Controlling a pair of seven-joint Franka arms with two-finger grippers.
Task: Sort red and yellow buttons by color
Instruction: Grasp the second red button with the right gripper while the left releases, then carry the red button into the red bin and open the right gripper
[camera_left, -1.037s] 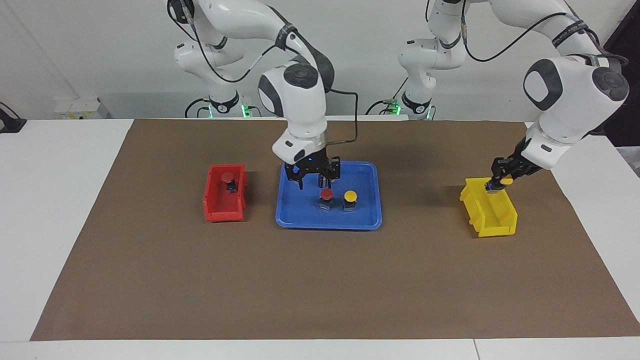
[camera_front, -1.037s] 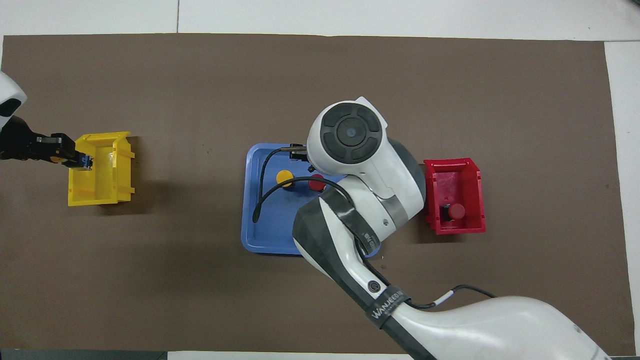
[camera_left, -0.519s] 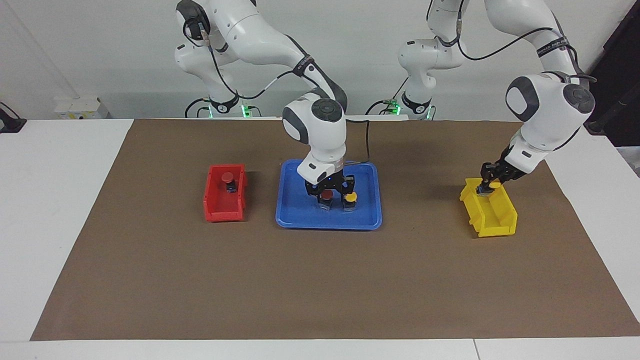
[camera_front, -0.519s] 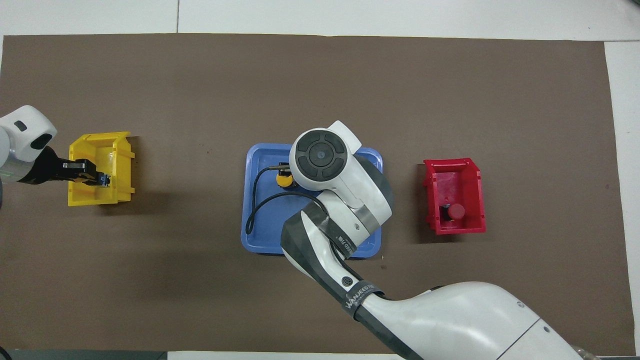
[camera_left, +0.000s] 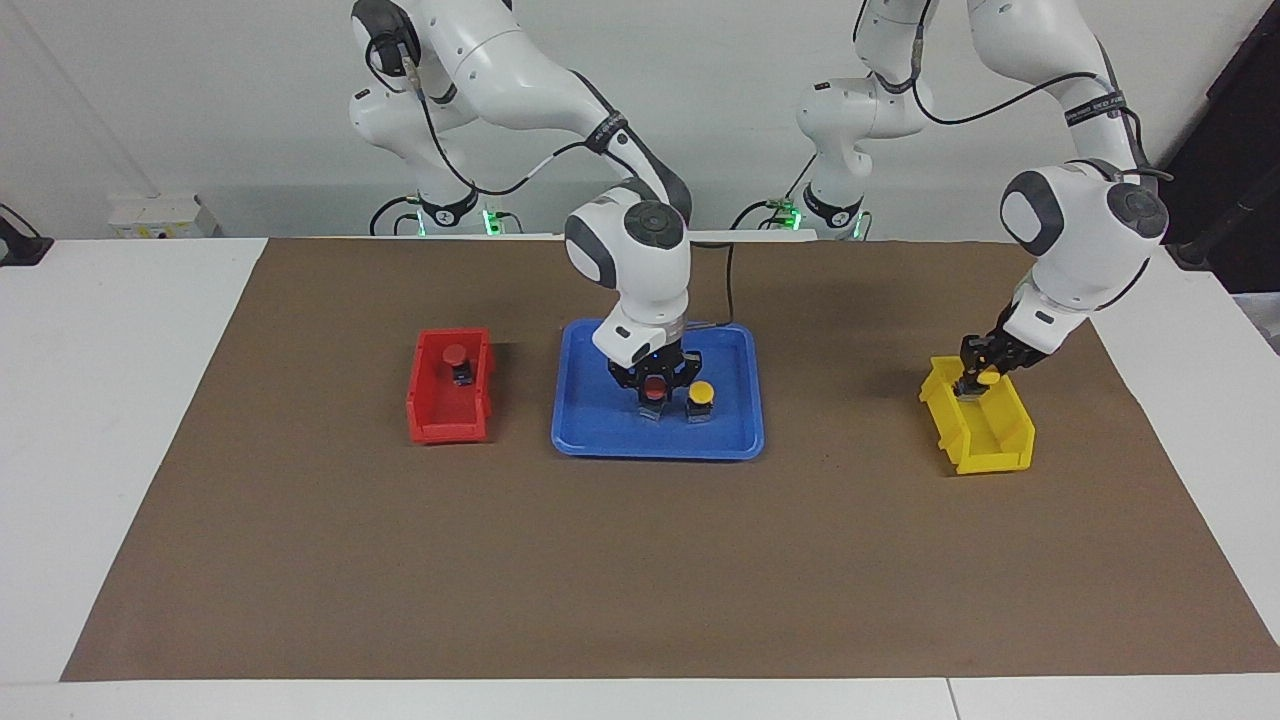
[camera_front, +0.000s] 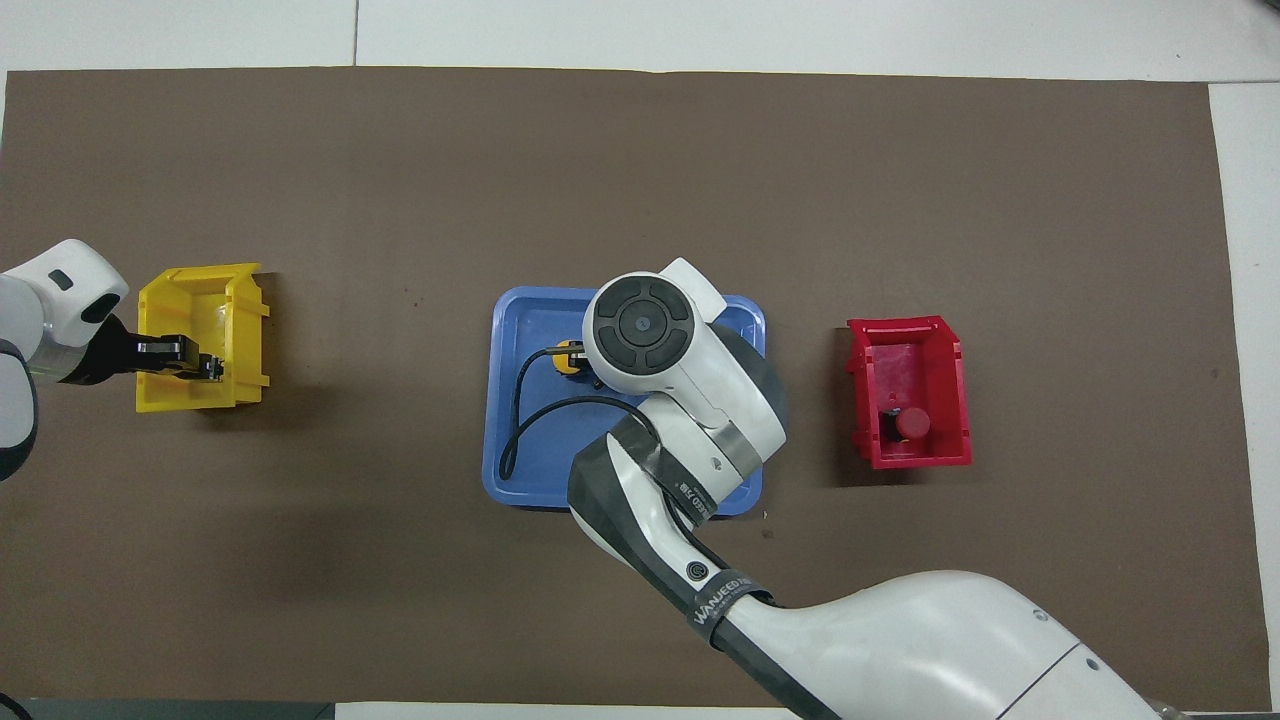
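Red bin (camera_left: 449, 389): toward the right arm's end of the table, on the brown mat (camera_left: 640, 560); one red button (camera_left: 456, 356) lies inside, at the end of the bin nearer the robots, untouched.

Blue tray (camera_left: 600, 430): mid-table, between the two bins and well apart from both.

Right gripper (camera_left: 654, 392): down in the tray, fingers straddling a second red button (camera_left: 654, 388), one dark finger on each side of the cap; whether they already press on it, I cannot tell. In the overhead view the arm's wrist hides this button altogether.

Yellow button in tray (camera_left: 702, 393): upright on its dark base, just beside the straddled red one, toward the left arm's end; close to the right gripper's finger, contact not clear. Overhead, only a sliver of its cap (camera_front: 566, 358) peeps out beside the wrist.

Cable (camera_front: 520, 425): black loop from the right wrist, hanging over the tray floor.

Yellow bin (camera_left: 990, 440): toward the left arm's end of the table, on the mat.

Left gripper (camera_left: 976, 380): low over the end of the yellow bin nearer the robots, fingers narrow and clamped on a yellow button (camera_left: 988, 377), its cap showing at the fingertips. Whether the button touches the bin floor, I cannot tell.
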